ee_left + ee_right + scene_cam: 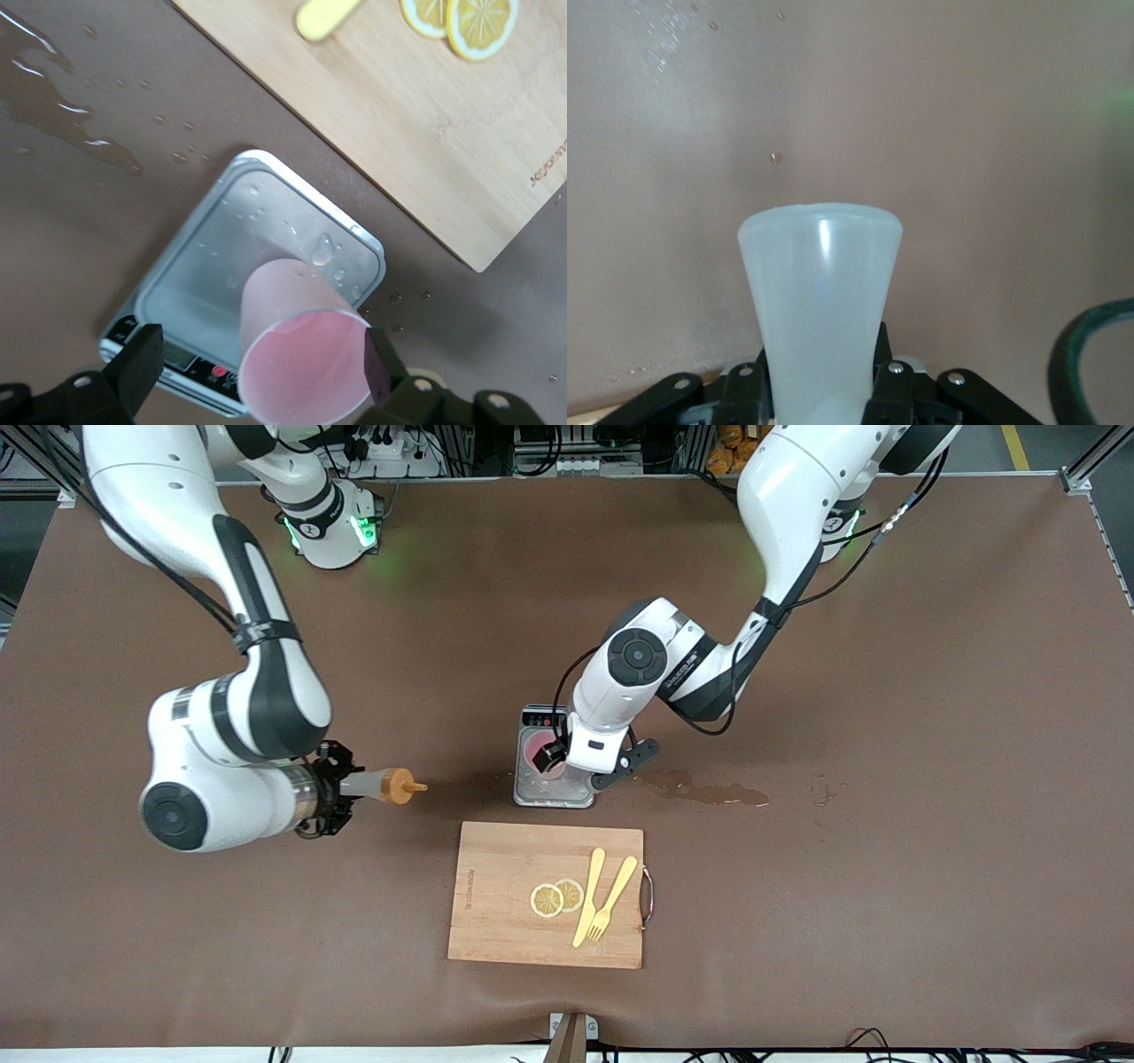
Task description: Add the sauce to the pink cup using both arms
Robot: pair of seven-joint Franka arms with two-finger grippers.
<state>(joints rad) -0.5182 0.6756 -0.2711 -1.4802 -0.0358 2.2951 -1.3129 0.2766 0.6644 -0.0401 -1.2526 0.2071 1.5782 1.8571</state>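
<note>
Lemon slices (556, 897) are lying on the board. Left tool (257, 363), spread wide, is flanking the pink cup (297, 359) on the scale (266, 239); right tool (330, 790) is pinching the sauce (385, 785), probably carrying it cupward next.

A small pale pink plastic tumbler (297, 345) stands on a flat grey kitchen scale (551, 766), which sits just farther from the front camera than a rectangular wooden cutting board (547, 895) bearing two lemon slices (556, 897), a yellow plastic knife (588, 896) and fork (612, 899).
</note>
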